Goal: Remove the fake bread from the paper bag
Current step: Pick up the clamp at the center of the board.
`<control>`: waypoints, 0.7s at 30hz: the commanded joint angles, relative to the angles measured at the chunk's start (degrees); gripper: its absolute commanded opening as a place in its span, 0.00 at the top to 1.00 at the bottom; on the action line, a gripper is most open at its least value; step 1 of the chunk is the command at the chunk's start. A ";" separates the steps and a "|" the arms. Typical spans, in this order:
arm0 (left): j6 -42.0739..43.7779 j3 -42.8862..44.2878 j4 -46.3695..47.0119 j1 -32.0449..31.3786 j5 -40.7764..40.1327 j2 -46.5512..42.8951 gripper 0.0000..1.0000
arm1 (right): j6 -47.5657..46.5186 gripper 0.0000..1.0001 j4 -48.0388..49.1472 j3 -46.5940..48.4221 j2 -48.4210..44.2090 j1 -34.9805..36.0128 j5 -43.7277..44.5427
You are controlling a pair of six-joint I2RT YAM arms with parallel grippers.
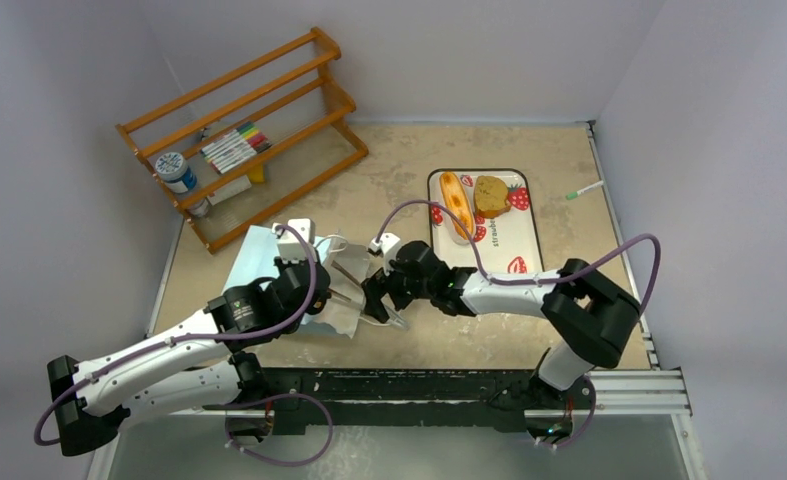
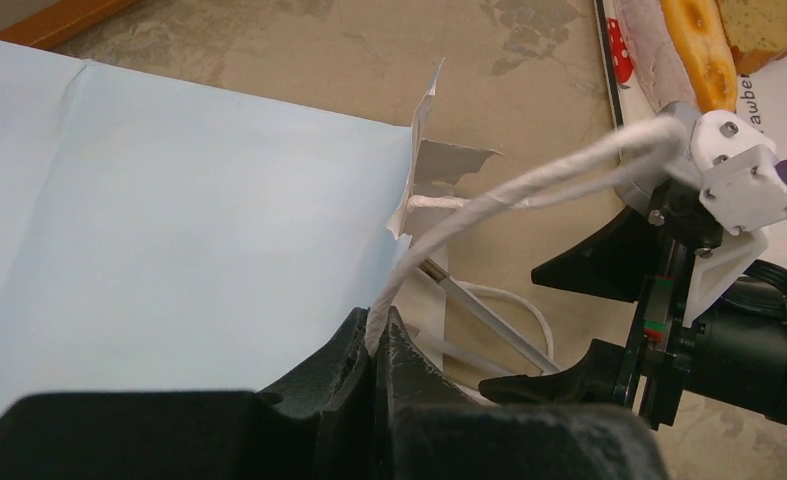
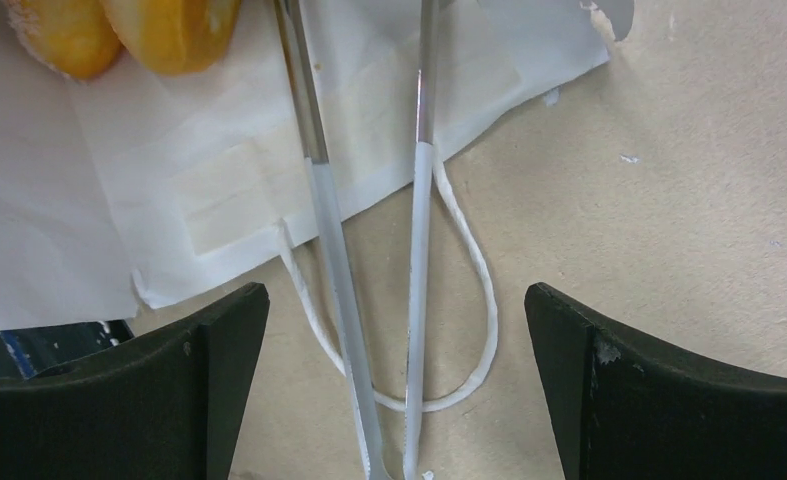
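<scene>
The light blue paper bag (image 1: 269, 262) lies flat on the table, its white-lined mouth (image 3: 219, 150) facing right. My left gripper (image 2: 383, 326) is shut on one white string handle (image 2: 489, 200), which bows out loosely; in the top view it (image 1: 319, 290) sits at the bag's mouth. Two golden pieces of fake bread (image 3: 119, 30) show inside the mouth. My right gripper (image 3: 397, 300) is open, its fingers (image 3: 219, 380) either side of metal tongs (image 3: 319, 220) that reach into the bag. A long loaf (image 1: 456, 205) and a brown slice (image 1: 490, 195) lie on the tray.
The white strawberry-print tray (image 1: 514, 250) stands right of the bag. An orange wooden rack (image 1: 249, 130) with markers and a jar is at the back left. A green-tipped pen (image 1: 584, 190) lies at the far right. The bag's second handle loop (image 3: 474, 300) rests on the table.
</scene>
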 commanded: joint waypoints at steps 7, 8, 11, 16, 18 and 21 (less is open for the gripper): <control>-0.39 1.56 1.25 -0.21 -2.83 -0.36 1.00 | 1.24 0.00 16.15 -2.46 3.94 1.43 5.46; -0.40 1.60 1.20 -0.21 -2.79 -0.31 1.00 | 1.18 0.00 16.80 -2.49 4.64 1.79 5.96; -0.32 1.73 1.19 -0.21 -2.55 -0.19 1.00 | 0.94 0.00 18.97 -2.89 6.71 3.53 7.74; -0.15 1.86 0.88 -0.21 -2.63 -0.15 1.00 | -0.53 0.09 23.53 -4.85 7.88 7.35 11.47; -0.23 1.95 0.64 -0.21 -2.55 -0.13 1.00 | -0.86 0.16 25.17 -5.54 8.42 7.90 11.92; -0.19 2.21 0.17 -0.21 -2.42 -0.21 1.00 | -1.49 0.28 26.25 -5.86 9.19 8.10 12.64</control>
